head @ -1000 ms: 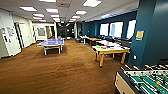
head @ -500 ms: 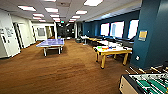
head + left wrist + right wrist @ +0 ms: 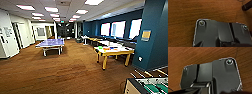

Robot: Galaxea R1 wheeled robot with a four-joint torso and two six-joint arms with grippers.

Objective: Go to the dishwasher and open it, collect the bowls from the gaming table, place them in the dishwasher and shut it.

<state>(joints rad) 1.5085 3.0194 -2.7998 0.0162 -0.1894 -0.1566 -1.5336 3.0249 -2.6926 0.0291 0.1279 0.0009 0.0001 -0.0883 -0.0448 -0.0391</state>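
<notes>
The gaming table [image 3: 117, 53], white-topped with a yellow edge and yellow legs, stands right of centre in the head view, some way ahead across the wooden floor. Small coloured things lie on it, a green one [image 3: 100, 47] at its near end; they are too blurred to tell as bowls. The dishwasher is out of view. Both wrist views look down on brown wooden floor [image 3: 183, 18] [image 3: 193, 55] past the robot's dark plate.
A blue ping-pong table [image 3: 51, 43] stands left of centre. A green-field foosball table [image 3: 147, 86] fills the near right corner beside a teal pillar [image 3: 152, 37]. More tables [image 3: 93, 39] line the windowed right wall. Open floor [image 3: 65, 72] lies ahead.
The whole head view has shifted as the camera moved forward: the foosball table has slid lower into the right corner and the yellow-edged table looks slightly nearer.
</notes>
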